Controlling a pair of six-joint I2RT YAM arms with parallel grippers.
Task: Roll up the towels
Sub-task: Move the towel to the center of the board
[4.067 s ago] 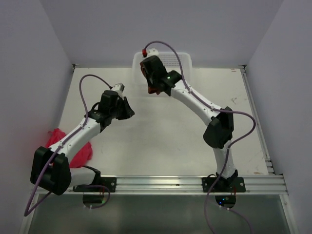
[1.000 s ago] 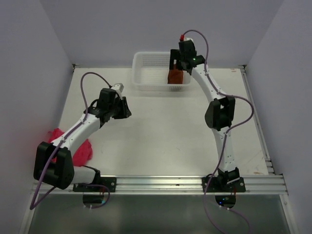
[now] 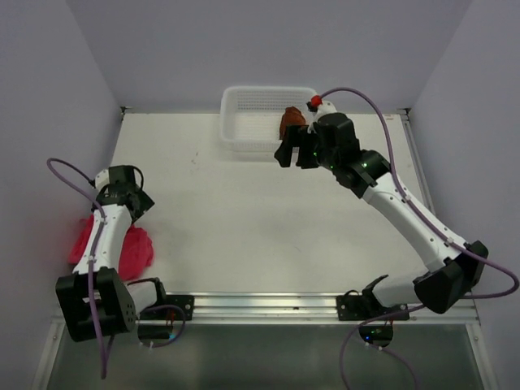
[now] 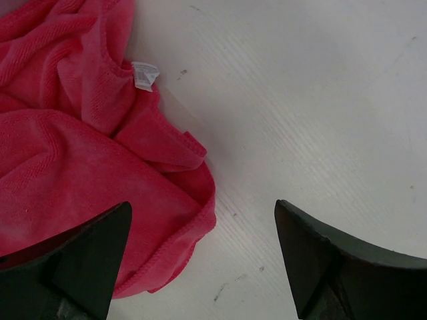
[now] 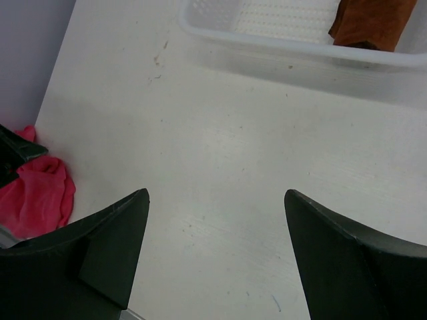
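The rust-brown towel (image 3: 291,122) sits as a compact bundle in the right end of the white mesh basket (image 3: 244,104), also seen in the right wrist view (image 5: 370,23). My right gripper (image 3: 292,156) hovers open just in front of the basket, with nothing between its fingers (image 5: 215,193). The bright pink towel (image 3: 136,252) lies crumpled at the table's left edge. My left gripper (image 3: 128,199) hangs open over its right border (image 4: 200,207). The pink towel (image 4: 73,133) fills the left of that view, and one finger (image 4: 87,260) is over the cloth.
The basket's rim (image 5: 287,47) stands against the back wall. A metal rail (image 3: 325,305) runs along the near edge. Side walls close in on both sides. The pink towel (image 5: 37,197) shows small at the far left of the right wrist view.
My left arm swung left and toward the near side, to the pink towel, and its jaws opened wide. My right gripper drew away from the basket toward the near side; the brown towel stayed inside.
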